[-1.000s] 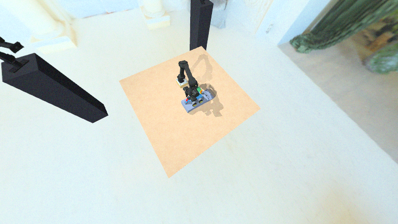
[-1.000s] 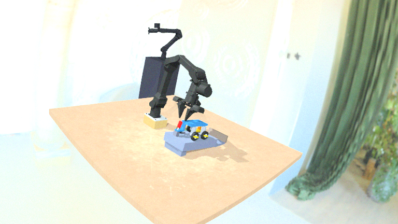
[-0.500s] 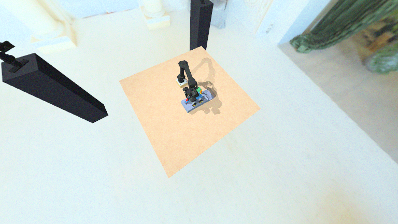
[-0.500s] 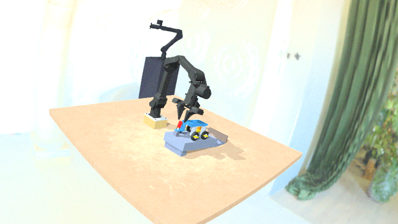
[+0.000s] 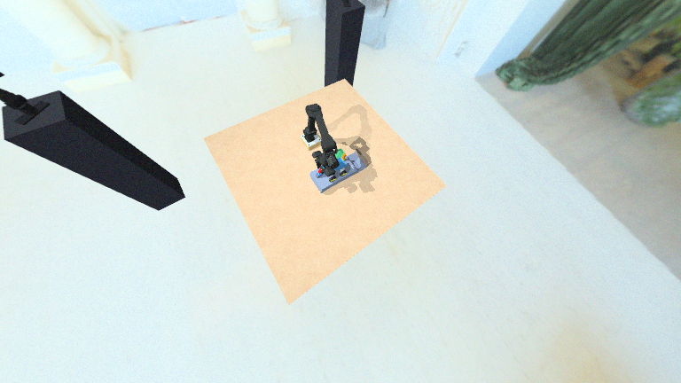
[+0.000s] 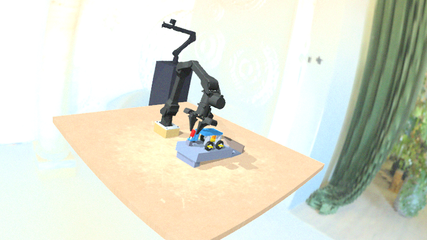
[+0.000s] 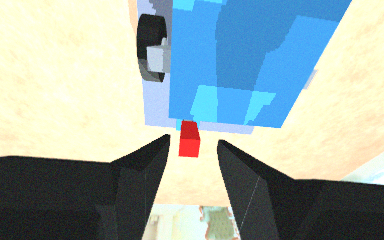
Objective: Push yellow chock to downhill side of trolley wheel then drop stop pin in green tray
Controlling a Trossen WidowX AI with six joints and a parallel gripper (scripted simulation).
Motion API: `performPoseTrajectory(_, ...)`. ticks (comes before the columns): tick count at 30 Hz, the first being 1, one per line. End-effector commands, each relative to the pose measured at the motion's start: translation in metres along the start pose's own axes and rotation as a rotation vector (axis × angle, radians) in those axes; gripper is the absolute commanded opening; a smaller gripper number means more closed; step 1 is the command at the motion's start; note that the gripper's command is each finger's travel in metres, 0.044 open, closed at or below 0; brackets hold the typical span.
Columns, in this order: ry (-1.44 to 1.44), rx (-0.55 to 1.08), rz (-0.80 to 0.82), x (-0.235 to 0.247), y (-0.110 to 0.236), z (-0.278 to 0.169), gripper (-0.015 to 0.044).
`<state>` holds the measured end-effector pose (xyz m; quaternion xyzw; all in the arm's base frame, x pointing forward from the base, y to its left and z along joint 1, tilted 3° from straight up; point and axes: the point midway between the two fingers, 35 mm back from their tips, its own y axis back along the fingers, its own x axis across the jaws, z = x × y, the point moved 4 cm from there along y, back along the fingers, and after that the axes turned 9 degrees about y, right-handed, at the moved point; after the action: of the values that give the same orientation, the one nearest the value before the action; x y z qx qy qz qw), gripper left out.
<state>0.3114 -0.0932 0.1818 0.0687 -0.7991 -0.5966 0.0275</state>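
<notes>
The trolley [image 5: 342, 164] [image 6: 211, 131] [image 7: 260, 50] has a blue deck and stands on the grey-blue ramp [image 5: 321, 183] [image 6: 187, 156] [image 7: 155, 118]. The stop pin's red head [image 5: 319, 171] [image 6: 192, 133] [image 7: 189, 146] sticks up, tilted, at the trolley's uphill end. My gripper [image 6: 194, 131] [image 7: 194, 142] is part open and empty, its fingertips close to the red head, with gaps on both sides in the wrist view. The chock's orange handle [image 5: 344, 157] [image 6: 213, 137] shows beside the trolley; its base and any wheel contact are hidden. The green tray [image 5: 340, 152] is partly covered behind the trolley.
The arm's yellow and white base block [image 5: 312, 144] [image 6: 166, 130] stands on the wooden table [image 5: 281, 228] [image 6: 132, 168] behind the ramp. A dark pedestal [image 5: 343, 37] [image 6: 163, 83] with another arm stands beyond the table. A second dark pedestal [image 5: 90, 148] is at the left in the top view.
</notes>
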Motion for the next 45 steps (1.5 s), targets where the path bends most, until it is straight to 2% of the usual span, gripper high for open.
performPoseTrajectory(1, 0.007, -0.005, 0.012, 0.001, -0.009, 0.001, 0.0190)
performPoseTrajectory(20, 0.007, -0.004, 0.013, 0.004, -0.026, 0.003, 0.0190)
performPoseTrajectory(24, 0.001, 0.000, 0.006, 0.002, -0.023, 0.002, 0.0085)
performPoseTrajectory(35, 0.002, 0.000, 0.007, 0.002, -0.023, 0.002, 0.0000)
performPoseTrajectory(45, 0.007, -0.004, 0.012, 0.003, -0.015, 0.000, 0.0000)
